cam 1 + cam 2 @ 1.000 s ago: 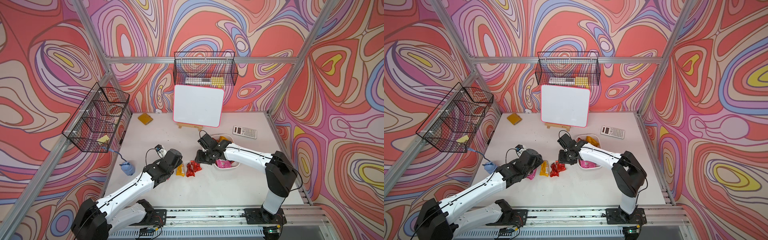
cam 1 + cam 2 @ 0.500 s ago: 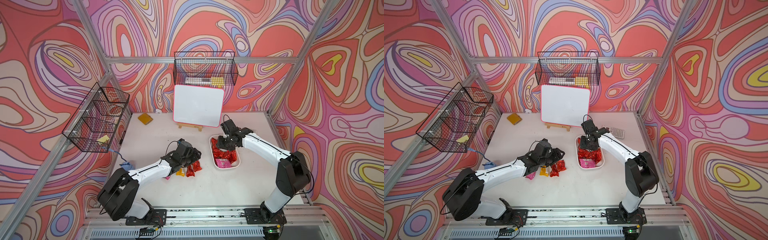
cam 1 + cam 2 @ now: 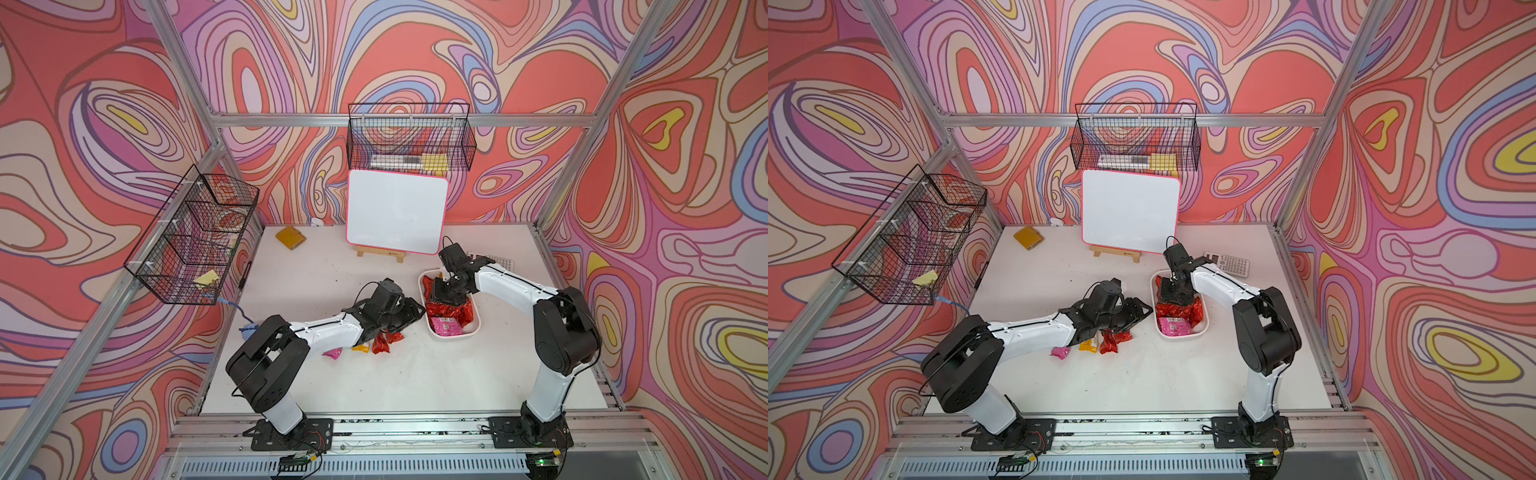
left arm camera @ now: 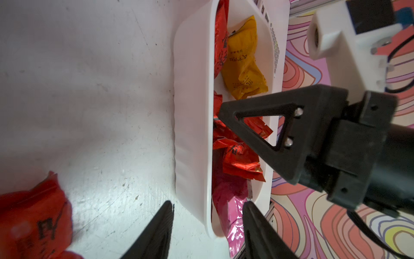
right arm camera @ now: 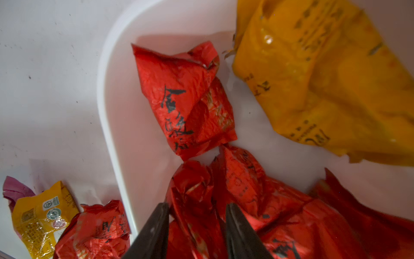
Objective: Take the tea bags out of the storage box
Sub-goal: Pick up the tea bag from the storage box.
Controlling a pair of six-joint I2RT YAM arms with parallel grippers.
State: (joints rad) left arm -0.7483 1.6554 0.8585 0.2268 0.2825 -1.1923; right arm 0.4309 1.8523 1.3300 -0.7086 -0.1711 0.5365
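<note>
The white storage box (image 3: 454, 336) (image 3: 1180, 336) lies right of centre and holds red tea bags (image 3: 448, 310), a pink one (image 3: 1173, 326) and an orange one (image 4: 243, 60). More tea bags lie on the table to its left: red (image 3: 384, 341), orange (image 3: 1089, 345), pink (image 3: 1060, 353). My right gripper (image 5: 197, 208) is down inside the box, open, with a crumpled red tea bag (image 5: 192, 190) between its fingers. My left gripper (image 4: 208, 206) is open and just outside the box's left wall, above the table.
A whiteboard on an easel (image 3: 397, 216) stands behind the box and a calculator (image 3: 1227, 262) lies beside its far end. A yellow pad (image 3: 291, 237) sits at the back left. Wire baskets (image 3: 409, 137) (image 3: 195, 237) hang on the walls.
My right gripper went from the pile on the table back over the box and down among the red bags. My left gripper reached right, up to the box's wall.
</note>
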